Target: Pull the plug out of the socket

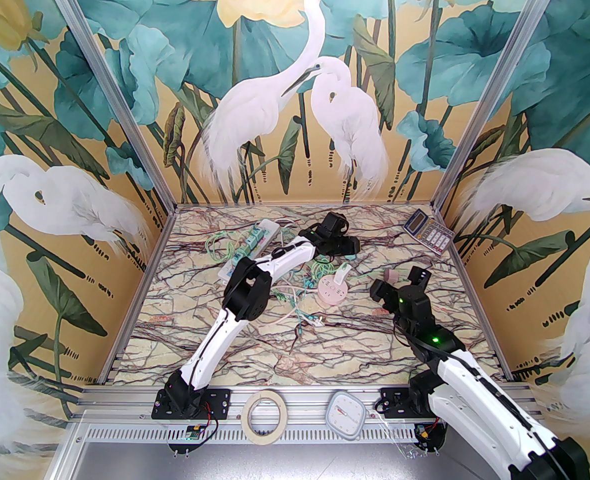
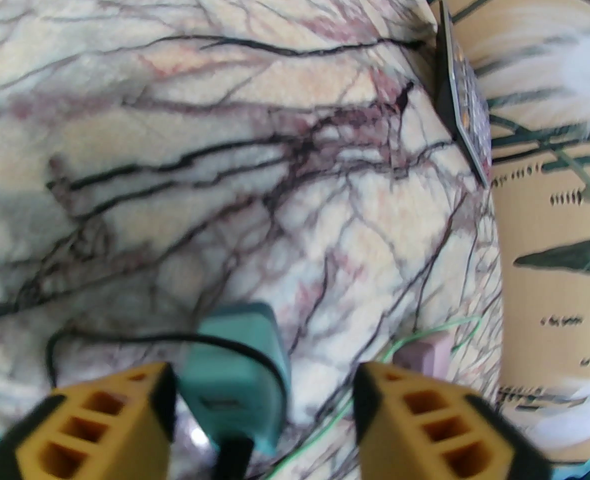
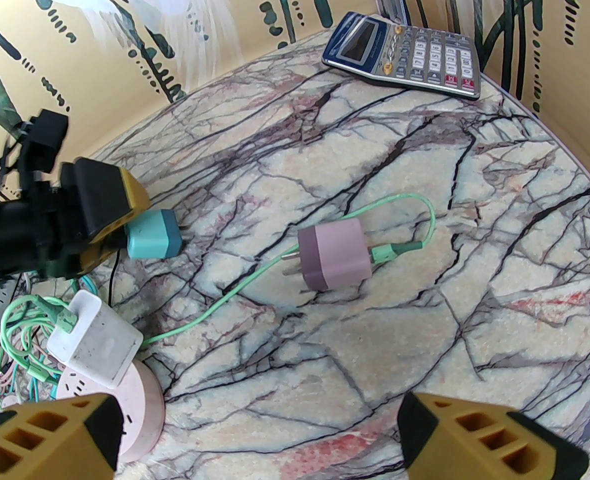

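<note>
While my left claw (image 1: 349,247) hangs at twelve o'clock of the pink socket (image 1: 333,289), its fingers (image 2: 125,408) stand wider than the teal plug (image 2: 240,368) between them: the plug is close against one finger, with a clear gap to the other. A white plug (image 3: 95,343) sits in the socket near mid-bench, a green cable (image 3: 255,278) trailing past it. At three o'clock of the socket, a mauve plug (image 3: 332,260) lies loose on the bench (image 1: 325,358). My right claw (image 3: 260,438) hovers near it, spread wide and empty. A calculator (image 3: 405,58) rests in the one o'clock corner.
</note>
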{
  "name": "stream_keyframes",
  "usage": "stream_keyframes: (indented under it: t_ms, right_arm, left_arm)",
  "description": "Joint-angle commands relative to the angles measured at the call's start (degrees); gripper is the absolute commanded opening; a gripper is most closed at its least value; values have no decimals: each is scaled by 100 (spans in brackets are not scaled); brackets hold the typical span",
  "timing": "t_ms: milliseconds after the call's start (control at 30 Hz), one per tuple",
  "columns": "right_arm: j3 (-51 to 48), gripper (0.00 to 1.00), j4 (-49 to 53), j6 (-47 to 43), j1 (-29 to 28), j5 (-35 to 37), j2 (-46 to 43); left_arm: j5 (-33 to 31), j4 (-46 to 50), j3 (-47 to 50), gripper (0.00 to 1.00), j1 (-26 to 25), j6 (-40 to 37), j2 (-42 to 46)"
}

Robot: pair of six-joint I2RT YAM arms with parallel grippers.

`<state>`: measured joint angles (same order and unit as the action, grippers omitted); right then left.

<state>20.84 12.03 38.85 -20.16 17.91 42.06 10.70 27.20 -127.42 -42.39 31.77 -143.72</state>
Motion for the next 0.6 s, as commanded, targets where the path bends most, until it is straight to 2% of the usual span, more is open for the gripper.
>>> stream_keyframes:
  t_ms: [0,67,267,433,567]
  right_arm:
    - [191,99,-127,-94,21,-94,64]
    - [177,99,-173,-122,22,-149,106]
    - [129,99,-426,-210,23,-369,446]
    - [272,99,-280,-118,21,-544,919]
    - [719,83,63,153,-53,-986,1293]
  left_arm:
    - [-340,-7,395,80,-31,-279,1181]
    - [-456,-123,927,81,-30,-344,1709]
    - [-763,-1274,3586,89,-41,-72,3543]
    - [-1371,-1785,5571,89,-150,3,4847]
    - [-1739,-2144,6802,90,-225,-43,5627]
